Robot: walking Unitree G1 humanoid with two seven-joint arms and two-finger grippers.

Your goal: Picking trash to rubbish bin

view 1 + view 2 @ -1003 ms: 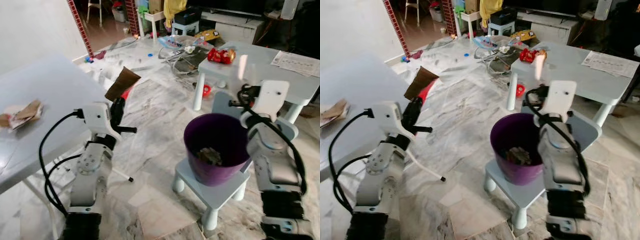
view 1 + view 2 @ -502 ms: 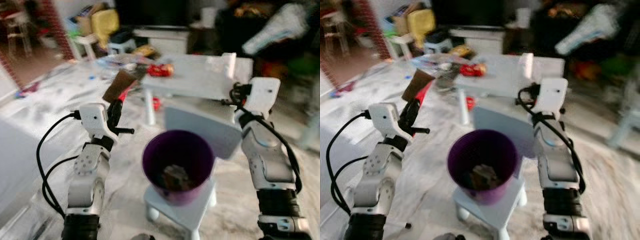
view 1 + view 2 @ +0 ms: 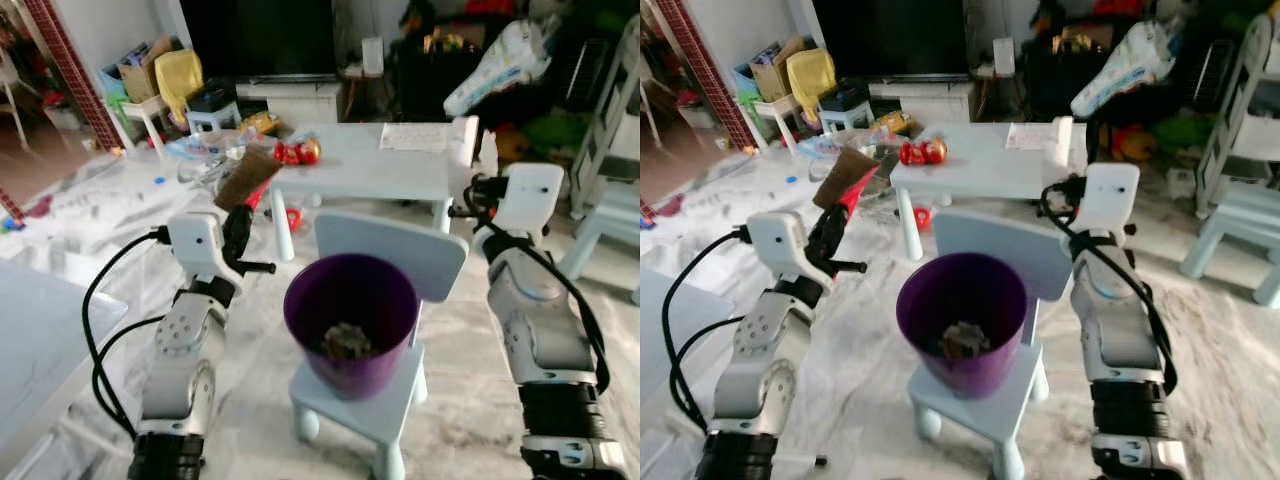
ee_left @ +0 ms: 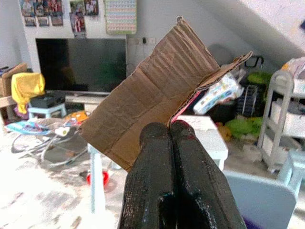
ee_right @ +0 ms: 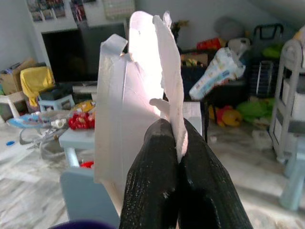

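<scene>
The left gripper (image 4: 170, 131) is pinching a torn cardboard piece (image 4: 152, 95); the right gripper (image 5: 175, 131) is clamping white card scrap (image 5: 136, 90) beside the purple bin (image 3: 350, 325).

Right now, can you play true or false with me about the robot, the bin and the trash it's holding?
1. The left end effector holds brown cardboard. True.
2. The purple bin stands on the floor. False: it stands on a small chair.
3. The bin is empty. False: some trash lies inside.
4. The right end effector pinches a white scrap. True.
5. The cardboard is over the bin. False: it is off to its left.
</scene>
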